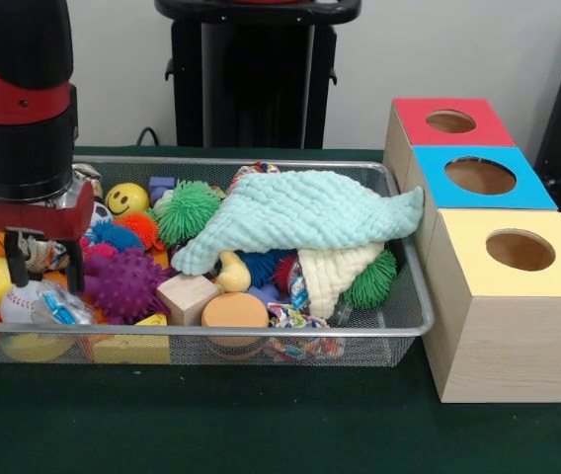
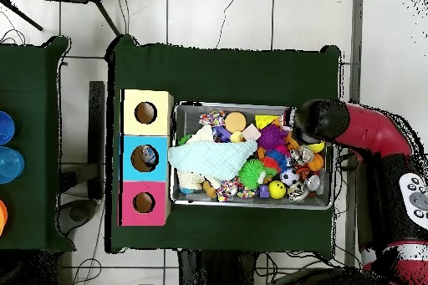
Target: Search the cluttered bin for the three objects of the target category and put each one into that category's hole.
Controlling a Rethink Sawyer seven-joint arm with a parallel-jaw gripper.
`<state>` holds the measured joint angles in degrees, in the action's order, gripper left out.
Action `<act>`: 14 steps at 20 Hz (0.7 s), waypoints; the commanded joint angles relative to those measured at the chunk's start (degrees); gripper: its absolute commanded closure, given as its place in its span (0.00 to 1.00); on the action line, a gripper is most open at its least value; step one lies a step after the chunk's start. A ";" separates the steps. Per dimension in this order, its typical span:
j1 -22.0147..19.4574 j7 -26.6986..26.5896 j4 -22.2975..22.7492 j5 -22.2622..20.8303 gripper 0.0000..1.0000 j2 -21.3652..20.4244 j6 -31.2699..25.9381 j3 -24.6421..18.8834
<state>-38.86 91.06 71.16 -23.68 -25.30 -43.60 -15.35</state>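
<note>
The silver wire-mesh bin is full of toys; it also shows in the overhead view. A mint cloth lies over its middle and right. My gripper hangs over the bin's left end, fingers spread open, tips down among the toys beside a purple spiky ball and above a baseball. In the overhead view the arm covers the gripper. Three wooden boxes with holes stand beside the bin: red top, blue top, yellow top.
Other toys in the bin: a green spiky ball, a yellow smiley ball, a wooden block, an orange disc. In the overhead view something grey shows in the blue box's hole. The black pedestal stands behind the bin.
</note>
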 commanded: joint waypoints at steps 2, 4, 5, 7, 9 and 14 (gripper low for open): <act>-2.61 -5.39 0.02 -1.67 0.00 0.99 10.59 -6.91; -2.71 -5.24 0.33 -1.69 0.00 0.91 10.86 -6.99; -2.72 -5.23 0.37 -1.68 0.00 0.90 10.76 -6.96; -2.75 -5.24 0.50 -1.64 0.00 0.91 10.90 -7.01; -2.79 -5.25 0.74 -1.49 0.00 0.91 11.03 -7.04; -2.73 -5.59 1.21 -1.17 0.00 1.09 9.96 -6.78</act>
<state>-40.49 91.06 71.15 -23.81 -25.27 -34.22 -17.06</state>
